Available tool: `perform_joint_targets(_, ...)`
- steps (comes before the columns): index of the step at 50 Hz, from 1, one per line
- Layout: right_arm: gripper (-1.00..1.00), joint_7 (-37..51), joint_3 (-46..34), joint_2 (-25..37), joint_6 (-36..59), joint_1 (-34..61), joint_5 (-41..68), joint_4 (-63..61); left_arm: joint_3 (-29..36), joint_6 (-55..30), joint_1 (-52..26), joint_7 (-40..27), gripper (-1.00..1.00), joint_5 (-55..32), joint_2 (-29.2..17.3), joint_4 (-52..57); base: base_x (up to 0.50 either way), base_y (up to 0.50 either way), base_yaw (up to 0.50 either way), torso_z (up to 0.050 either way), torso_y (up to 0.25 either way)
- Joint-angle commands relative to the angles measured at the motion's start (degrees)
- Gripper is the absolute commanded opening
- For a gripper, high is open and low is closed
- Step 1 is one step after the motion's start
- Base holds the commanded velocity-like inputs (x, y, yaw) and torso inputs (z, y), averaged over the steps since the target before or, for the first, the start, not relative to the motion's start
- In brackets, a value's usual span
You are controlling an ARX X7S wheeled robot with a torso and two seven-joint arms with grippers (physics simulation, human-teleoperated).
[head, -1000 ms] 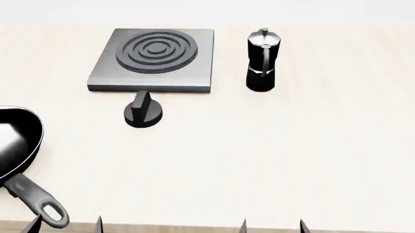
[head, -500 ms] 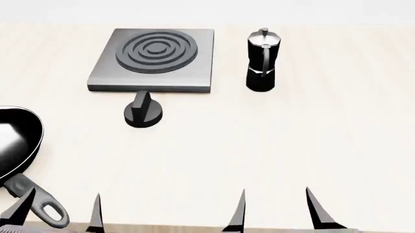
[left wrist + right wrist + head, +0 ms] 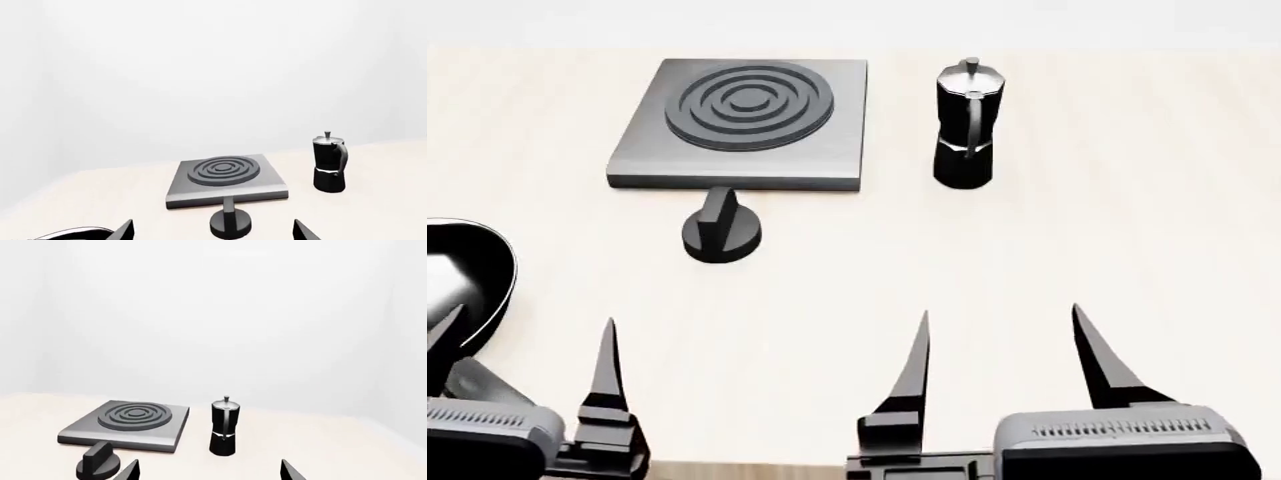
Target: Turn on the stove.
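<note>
frying pan cropped, partly behind left tool

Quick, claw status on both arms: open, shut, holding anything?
Left claw: open, holding nothing, near the frying pan.
Right claw: open, holding nothing, short of the moka pot.

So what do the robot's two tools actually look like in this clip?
Both match: the left tool and right tool each have two slim black fingers tapering to sharp points, mounted on black blocks beside grey housings with ribbed vent slots. No cables or markings are visible.
</note>
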Motion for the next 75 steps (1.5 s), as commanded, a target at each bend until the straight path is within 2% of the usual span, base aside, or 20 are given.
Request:
perform_joint_targets(1,1.0,0.6,0.4,0.3,8.0,4.7,1.5,-7.0,0.3,-3.5,-3.8,-0.3,1.0,-0.7,-0.6,3.1,0.0,0.0,0.0,0.0,0.0)
perform_joint_targets(11,1.0,1.0,0.5,0.6,13.4,8.6,2.9,-11.3,0.8,-5.9,-5.9,-0.1,1.0,-0.9,-1.8,6.2,0.0,0.0,0.0,0.0,0.0)
perform_joint_targets(24,1.0,1.9,1.4,1.2,15.6,10.5,3.9,-13.9,-0.1,-11.5,-8.5,-0.8,1.0,-2.3,-1.9,12.7,0.0,0.0,0.0,0.0,0.0)
perform_joint_targets(43,1.0,5.5,-2.2,4.7,16.0,10.3,3.5,-15.4,-0.3,-9.2,-6.8,-2.0,1.0,-2.5,-3.0,12.6,0.0,0.0,0.0,0.0,0.0)
perform_joint_targets(51,1.0,11.9,-3.3,8.8,15.2,11.0,10.0,-15.4,0.5,-9.0,-6.6,-2.3,1.0,-2.1,-3.6,12.5,0.0,0.01,0.0,0.0,0.0)
perform_joint_targets(62,1.0,16.3,-3.6,11.3,14.6,11.6,15.0,-15.3,1.1,-9.5,-6.6,-2.9,1.0,-1.9,-4.1,12.9,0.0,0.03,0.0,0.0,0.0)
perform_joint_targets(75,1.0,18.2,-4.3,12.4,12.8,11.6,16.9,-14.7,1.1,-9.4,-6.5,-3.3,1.0,-2.4,-4.4,13.3,0.0,0.01,0.0,0.0,0.0)
